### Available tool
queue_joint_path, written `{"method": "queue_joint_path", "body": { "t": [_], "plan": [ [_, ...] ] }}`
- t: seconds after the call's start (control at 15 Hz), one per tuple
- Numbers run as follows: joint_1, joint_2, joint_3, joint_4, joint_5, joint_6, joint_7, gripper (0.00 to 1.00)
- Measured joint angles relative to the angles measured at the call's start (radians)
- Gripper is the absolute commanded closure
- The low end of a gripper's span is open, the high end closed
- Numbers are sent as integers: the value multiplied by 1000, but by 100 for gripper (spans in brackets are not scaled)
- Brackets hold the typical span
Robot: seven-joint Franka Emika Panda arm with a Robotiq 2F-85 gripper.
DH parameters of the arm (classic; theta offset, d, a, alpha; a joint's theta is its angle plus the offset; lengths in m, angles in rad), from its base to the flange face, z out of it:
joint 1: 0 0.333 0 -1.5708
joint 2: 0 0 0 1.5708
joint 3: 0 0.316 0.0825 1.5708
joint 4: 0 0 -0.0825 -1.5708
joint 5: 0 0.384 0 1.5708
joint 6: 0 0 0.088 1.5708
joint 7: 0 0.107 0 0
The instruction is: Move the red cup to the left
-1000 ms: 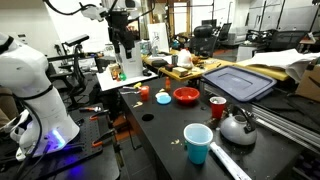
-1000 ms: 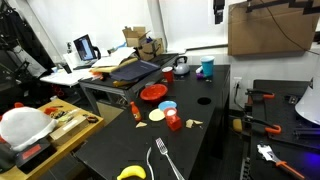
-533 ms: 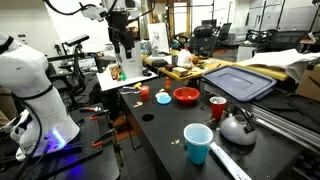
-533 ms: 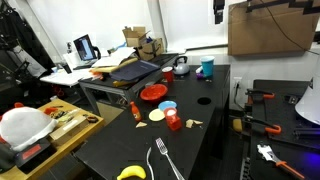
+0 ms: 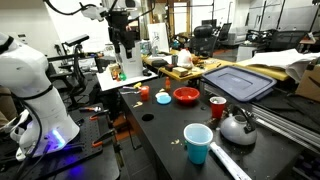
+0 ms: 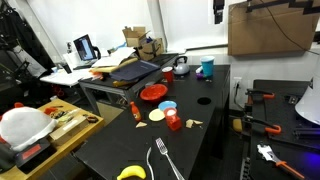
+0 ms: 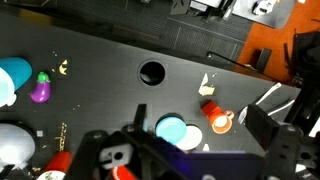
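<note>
Dark-red, small and cylindrical, the red cup [image 5: 217, 107] stands upright on the right part of the long black table [image 5: 150, 140], free of any grip. In an exterior view it sits between the wide shallow red bowl [image 5: 186, 96] on its left and the silver metal kettle [image 5: 238, 126], which is just beside it on the near right. From the opposite side it shows as a small dark shape [image 6: 170, 73] at the far end of the table [image 6: 190, 110], next to the kettle [image 6: 182, 64].

Beyond the red cup lies a flat grey-blue plastic lid [image 5: 238, 80], the biggest item in that area. A tall light-blue plastic cup [image 5: 198, 143] stands nearer the camera than the kettle, apart from the red cup. Left of the red bowl are a round pale-blue disc [image 5: 163, 98] and a small bright-red mug [image 5: 143, 93]; the wrist view shows this disc [image 7: 172, 131] with the mug [image 7: 219, 118] just to its right, not touching.

The Robotiq gripper [image 5: 126, 52] hangs high over the middle of the table, well apart from the red cup and touching nothing. Its parts are a dark blur along the bottom of the wrist view, but the jaws are fully open.
</note>
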Motion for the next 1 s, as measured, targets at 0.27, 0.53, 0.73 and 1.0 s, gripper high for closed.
{"method": "queue_joint_path", "body": {
  "t": [0.27, 0.53, 0.73, 1.0],
  "plan": [
    [0, 26, 2, 27, -6, 22, -3, 0],
    [0, 98, 1, 84, -7, 57, -37, 0],
    [1, 176, 0, 138, -4, 85, -75, 0],
    [2, 298, 1, 227, 1, 109, -144, 0]
  ]
}}
